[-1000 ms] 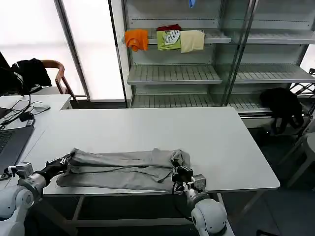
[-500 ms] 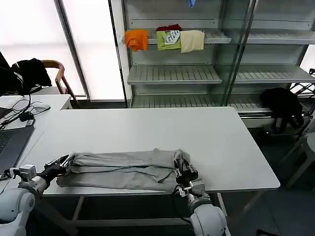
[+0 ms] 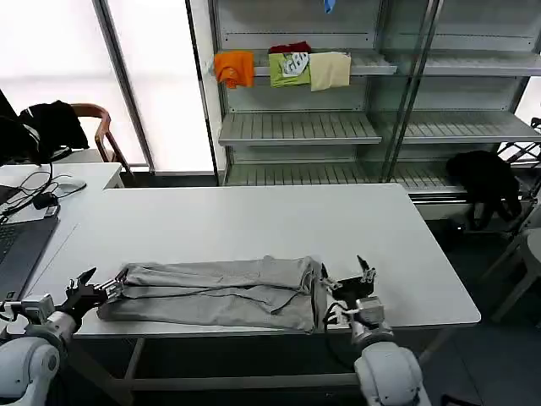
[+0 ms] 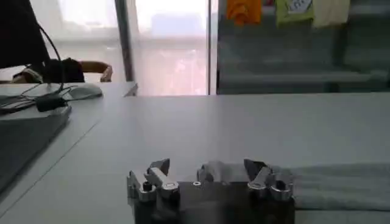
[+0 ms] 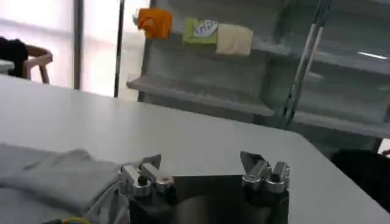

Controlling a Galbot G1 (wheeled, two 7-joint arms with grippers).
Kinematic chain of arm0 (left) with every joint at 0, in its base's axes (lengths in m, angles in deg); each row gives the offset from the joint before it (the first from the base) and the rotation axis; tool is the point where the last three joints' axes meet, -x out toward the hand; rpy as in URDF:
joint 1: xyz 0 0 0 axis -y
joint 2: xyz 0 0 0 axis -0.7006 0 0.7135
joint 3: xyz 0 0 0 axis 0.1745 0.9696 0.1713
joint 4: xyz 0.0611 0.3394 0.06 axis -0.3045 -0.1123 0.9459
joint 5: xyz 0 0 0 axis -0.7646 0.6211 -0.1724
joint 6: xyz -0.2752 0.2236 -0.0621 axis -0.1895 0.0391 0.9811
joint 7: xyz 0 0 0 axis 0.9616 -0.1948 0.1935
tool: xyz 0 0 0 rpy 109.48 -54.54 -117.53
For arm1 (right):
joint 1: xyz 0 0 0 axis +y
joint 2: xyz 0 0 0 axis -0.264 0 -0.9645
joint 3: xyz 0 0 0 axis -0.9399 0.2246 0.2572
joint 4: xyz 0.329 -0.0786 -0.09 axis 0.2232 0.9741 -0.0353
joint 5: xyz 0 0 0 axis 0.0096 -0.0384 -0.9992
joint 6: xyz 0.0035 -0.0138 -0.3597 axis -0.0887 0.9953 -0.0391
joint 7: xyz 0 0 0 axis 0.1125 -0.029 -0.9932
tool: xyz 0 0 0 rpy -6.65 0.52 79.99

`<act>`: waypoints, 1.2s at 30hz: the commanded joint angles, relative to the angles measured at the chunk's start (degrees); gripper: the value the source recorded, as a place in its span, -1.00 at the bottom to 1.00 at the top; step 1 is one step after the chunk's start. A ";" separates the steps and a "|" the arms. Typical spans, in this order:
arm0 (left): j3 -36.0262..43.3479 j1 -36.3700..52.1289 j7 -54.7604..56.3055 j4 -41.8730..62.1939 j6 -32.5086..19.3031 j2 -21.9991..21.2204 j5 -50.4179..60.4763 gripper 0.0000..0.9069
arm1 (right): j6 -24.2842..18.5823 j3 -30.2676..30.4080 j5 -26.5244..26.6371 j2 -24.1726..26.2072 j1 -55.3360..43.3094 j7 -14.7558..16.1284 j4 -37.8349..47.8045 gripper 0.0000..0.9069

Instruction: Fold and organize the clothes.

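The clothes [image 3: 211, 292] are one light grey garment folded into a long band lying along the front edge of the white table [image 3: 254, 216]. My left gripper [image 3: 96, 283] is open at the band's left end, the cloth edge just ahead of its fingers. In the left wrist view the left gripper [image 4: 207, 172] stands spread, with grey cloth [image 4: 341, 185] running off to one side. My right gripper [image 3: 347, 272] is open just past the band's right end, apart from it. In the right wrist view the right gripper [image 5: 201, 165] holds nothing, and the grey cloth [image 5: 55, 179] lies beside it.
A laptop [image 3: 17, 245] and cables [image 3: 38, 199] sit on the desk at the left. Orange [image 3: 234, 66], green [image 3: 289, 68] and pale yellow [image 3: 330, 69] folded garments lie on the shelf behind. A black garment [image 3: 483, 182] hangs at the right.
Both grippers have let go of the garment's ends and opened. The right gripper has moved right, off the cloth; the left has drawn back slightly. The band lies flatter.
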 commanded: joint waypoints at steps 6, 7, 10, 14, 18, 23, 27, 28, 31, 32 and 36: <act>1.99 -2.51 7.36 -0.84 -4.72 -8.41 0.19 1.00 | 1.51 -10.16 32.95 3.17 -9.51 -2.61 -2.87 1.00; 2.07 -2.04 7.34 -0.58 -4.55 -8.81 0.19 1.00 | 1.52 -9.75 32.18 3.05 -9.31 -2.59 -3.17 1.00; 2.52 -1.49 7.36 0.37 -4.14 -9.12 -0.21 1.00 | 1.65 -9.32 30.75 2.78 -8.83 -2.66 -3.65 1.00; 2.55 -0.60 7.27 2.30 -4.39 -9.28 -0.09 1.00 | 1.84 -9.43 30.37 3.02 -8.22 -2.62 -4.18 1.00; 2.34 -0.10 7.08 3.27 -4.68 -9.01 -1.31 0.96 | 1.97 -9.60 29.94 3.26 -7.47 -2.30 -4.51 1.00; 2.28 -0.08 6.93 3.33 -4.47 -9.00 -2.68 0.04 | 1.83 -9.15 28.30 2.50 -6.58 -1.98 -4.23 1.00; 2.51 -0.18 6.63 3.65 -4.44 -9.03 -2.47 -0.29 | 1.83 -8.73 27.82 1.90 -6.49 -2.24 -3.92 1.00; 2.55 -0.24 6.44 3.67 -4.53 -9.05 -2.37 -0.40 | 1.81 -8.64 27.65 1.83 -6.46 -2.24 -3.90 1.00; 2.74 -0.28 6.14 3.66 -4.49 -8.98 -2.12 -0.76 | 1.78 -8.45 27.08 1.39 -6.19 -2.12 -3.85 1.00; 2.82 -0.15 6.18 3.75 -4.47 -8.99 -2.10 -0.82 | 1.77 -8.42 26.92 1.24 -6.10 -2.08 -3.80 1.00; 3.05 0.67 6.35 4.25 -4.23 -9.09 -1.57 -0.98 | 1.61 -8.08 25.84 0.59 -5.60 -1.82 -3.52 1.00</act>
